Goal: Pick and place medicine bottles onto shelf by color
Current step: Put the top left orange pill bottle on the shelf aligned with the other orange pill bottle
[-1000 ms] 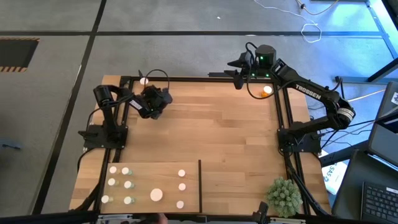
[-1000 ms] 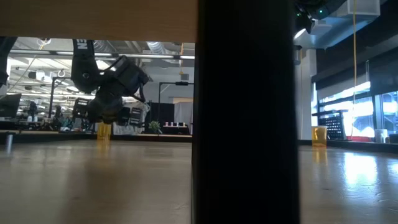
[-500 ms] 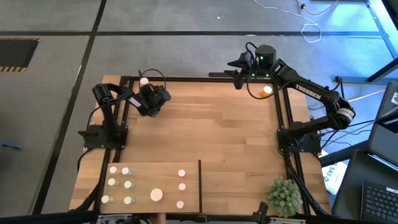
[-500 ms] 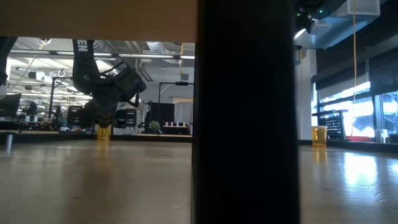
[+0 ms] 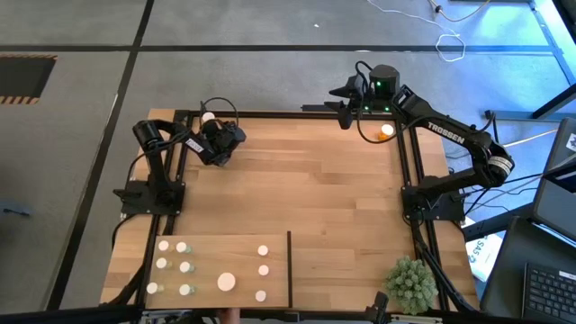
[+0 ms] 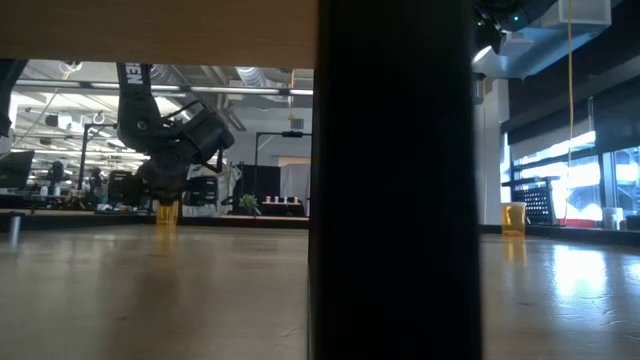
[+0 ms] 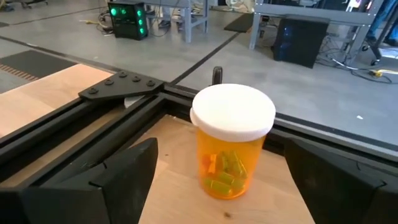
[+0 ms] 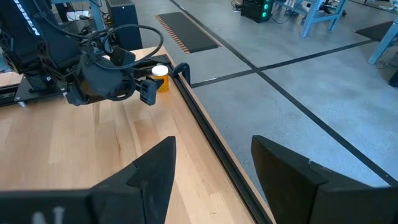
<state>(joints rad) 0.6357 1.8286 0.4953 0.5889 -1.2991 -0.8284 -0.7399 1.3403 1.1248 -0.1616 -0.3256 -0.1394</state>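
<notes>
Shelf [image 5: 216,241] lies at the worktop's [image 5: 306,189] near left; ten bottles [image 5: 184,266] stand on it, left of its divider [image 5: 289,268]. Plant [image 5: 410,282] at near right corner. One bottle [image 7: 232,149] at far left corner, left end effector [image 5: 213,131] just before it. Another bottle [image 5: 387,130] at far right corner, under the right arm [image 5: 450,135].

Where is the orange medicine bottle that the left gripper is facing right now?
In the high view the orange bottle stands at the table's far left corner, beside the black frame rail, with the open left gripper just short of it and not touching.

Even bright overhead light; low view dim, backlit.
</notes>
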